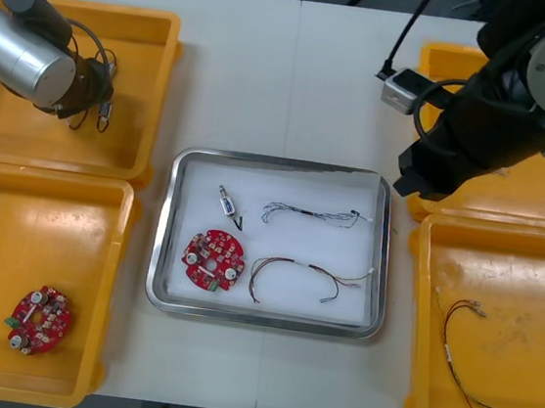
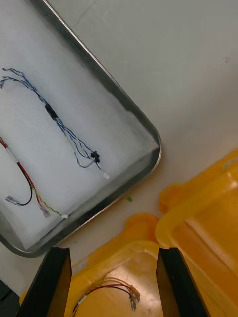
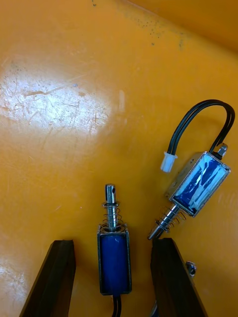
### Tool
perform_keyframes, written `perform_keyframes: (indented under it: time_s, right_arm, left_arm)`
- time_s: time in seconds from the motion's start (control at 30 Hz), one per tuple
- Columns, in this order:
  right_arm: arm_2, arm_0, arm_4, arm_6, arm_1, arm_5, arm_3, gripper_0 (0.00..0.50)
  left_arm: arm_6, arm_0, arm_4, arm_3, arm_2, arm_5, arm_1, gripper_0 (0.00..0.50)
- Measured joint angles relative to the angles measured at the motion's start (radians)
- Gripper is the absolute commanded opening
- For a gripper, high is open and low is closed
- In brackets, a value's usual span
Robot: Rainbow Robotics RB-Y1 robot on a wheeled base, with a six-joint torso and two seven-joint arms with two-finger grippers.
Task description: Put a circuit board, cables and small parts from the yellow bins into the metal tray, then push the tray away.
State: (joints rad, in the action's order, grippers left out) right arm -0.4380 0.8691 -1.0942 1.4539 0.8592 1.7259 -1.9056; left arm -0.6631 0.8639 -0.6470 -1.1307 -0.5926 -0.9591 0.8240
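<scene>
A shiny metal tray with a white inside (image 1: 159, 250) is seen at the middle of a light table (image 1: 267, 75). Inside the tray are laid a round red circuit board (image 1: 213, 259), a small metal part (image 1: 225, 202), a twisted blue and white cable (image 1: 313, 214) and a red and yellow cable (image 1: 304, 275).

The left gripper (image 3: 113, 240) is held over the yellow bin (image 1: 134, 119) to the tray's far left. Its black fingers are spread apart, and a blue-bodied metal part (image 3: 114, 262) is seen between them, touched by neither. A second blue-bodied part with a looped black cable (image 3: 199, 182) lies just beside it.

The right gripper (image 2: 113, 250) is held just off the tray's far right corner, fingers spread, nothing between them.

At the tray's near left a second red board (image 1: 40, 318) lies in a yellow bin.
</scene>
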Motion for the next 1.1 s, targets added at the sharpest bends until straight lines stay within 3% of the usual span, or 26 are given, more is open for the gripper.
perform_keyframes:
  time_s: [0.03, 0.07, 0.2, 0.3, 0.47, 0.7, 1.1]
  right_arm:
    - [0.017, -0.019, 0.005, -0.043, 0.01, 0.003, -0.018, 0.5]
    - [0.036, -0.041, 0.009, -0.085, 0.021, 0.005, -0.037, 0.5]
    - [0.111, -0.134, 0.034, -0.168, 0.063, 0.01, -0.12, 0.5]
    - [0.161, -0.203, 0.059, -0.192, 0.091, 0.017, -0.173, 0.5]
    - [0.251, -0.304, 0.063, -0.339, 0.118, 0.026, -0.207, 0.5]
    - [0.387, -0.417, 0.064, -0.354, 0.128, 0.049, -0.21, 0.5]
    - [0.521, -0.534, 0.072, -0.401, 0.16, 0.054, -0.167, 0.5]
  left_arm:
    - [0.0, 0.0, 0.0, 0.001, 0.0, 0.0, 0.0, 0.213]
    - [0.0, 0.0, 0.0, 0.002, -0.001, 0.0, 0.0, 0.097]
    - [0.0, 0.001, 0.0, 0.005, -0.004, 0.0, 0.0, 0.001]
    - [0.0, 0.002, 0.0, 0.006, -0.004, 0.0, 0.0, 0.0]
    - [0.0, 0.002, 0.0, 0.007, -0.004, 0.0, -0.001, 0.0]
    - [0.0, 0.011, 0.0, 0.01, -0.004, -0.006, -0.001, 0.0]
    - [-0.001, 0.087, -0.013, -0.011, 0.005, -0.214, 0.005, 0.0]
